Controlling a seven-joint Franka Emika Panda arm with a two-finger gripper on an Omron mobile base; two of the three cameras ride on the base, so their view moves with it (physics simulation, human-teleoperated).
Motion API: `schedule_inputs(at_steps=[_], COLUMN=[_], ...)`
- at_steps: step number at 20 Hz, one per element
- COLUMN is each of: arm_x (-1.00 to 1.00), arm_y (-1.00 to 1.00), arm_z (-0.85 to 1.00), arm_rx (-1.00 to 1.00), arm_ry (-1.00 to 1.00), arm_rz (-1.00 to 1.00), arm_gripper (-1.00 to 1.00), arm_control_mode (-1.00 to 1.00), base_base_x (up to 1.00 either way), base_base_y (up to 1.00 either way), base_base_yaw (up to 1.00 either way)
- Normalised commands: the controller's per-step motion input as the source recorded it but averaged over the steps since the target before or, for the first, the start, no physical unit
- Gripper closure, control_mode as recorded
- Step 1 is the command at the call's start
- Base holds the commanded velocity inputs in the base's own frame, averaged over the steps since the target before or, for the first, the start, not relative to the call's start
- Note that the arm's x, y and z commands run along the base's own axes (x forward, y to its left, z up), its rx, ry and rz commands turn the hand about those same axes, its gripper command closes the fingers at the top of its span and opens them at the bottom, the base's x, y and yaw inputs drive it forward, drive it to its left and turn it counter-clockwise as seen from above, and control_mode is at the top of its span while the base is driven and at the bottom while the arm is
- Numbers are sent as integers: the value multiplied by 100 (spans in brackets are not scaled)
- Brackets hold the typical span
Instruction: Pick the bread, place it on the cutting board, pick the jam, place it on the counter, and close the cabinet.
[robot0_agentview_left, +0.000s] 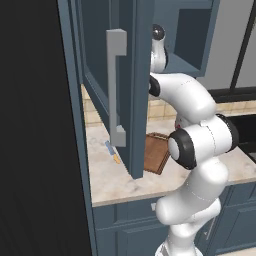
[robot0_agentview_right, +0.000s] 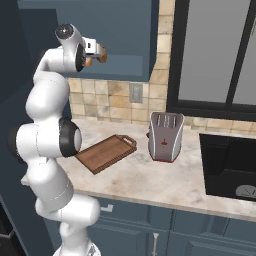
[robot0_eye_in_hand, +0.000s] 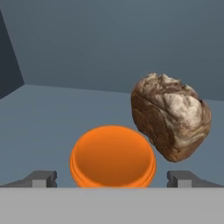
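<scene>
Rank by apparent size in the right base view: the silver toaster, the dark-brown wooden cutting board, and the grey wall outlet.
1. Dark-brown wooden cutting board, though it lies nearer the camera, so this is only how it looks.
2. Silver toaster, close behind the board.
3. Grey wall outlet, clearly smallest.

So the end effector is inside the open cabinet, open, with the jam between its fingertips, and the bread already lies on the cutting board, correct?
Not quite: the bread is inside the cabinet, beside the jam, as the hand view shows. The cutting board is bare. The rest holds.

A silver toaster (robot0_agentview_right: 165, 136) stands near a dark sink (robot0_agentview_right: 231, 165); a knife (robot0_agentview_left: 112, 151) lies apart.
</scene>
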Motion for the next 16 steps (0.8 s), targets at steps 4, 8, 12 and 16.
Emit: schedule_inputs(at_steps=[4,8,12,16], arm_x=[9,12,7,4], arm_y=[0,0,0,0], arm_z=[-5,-6,-3,-2], arm_rx=[0,0,0,0], arm_ry=[0,0,0,1], arm_rz=[0,0,0,0], arm_gripper=[-100,-100,-100,-100], arm_control_mode=[-100,-100,-100,-100], base_base_x=[0,0,0,0], base_base_y=[0,0,0,0], base_base_yaw=[0,0,0,0])
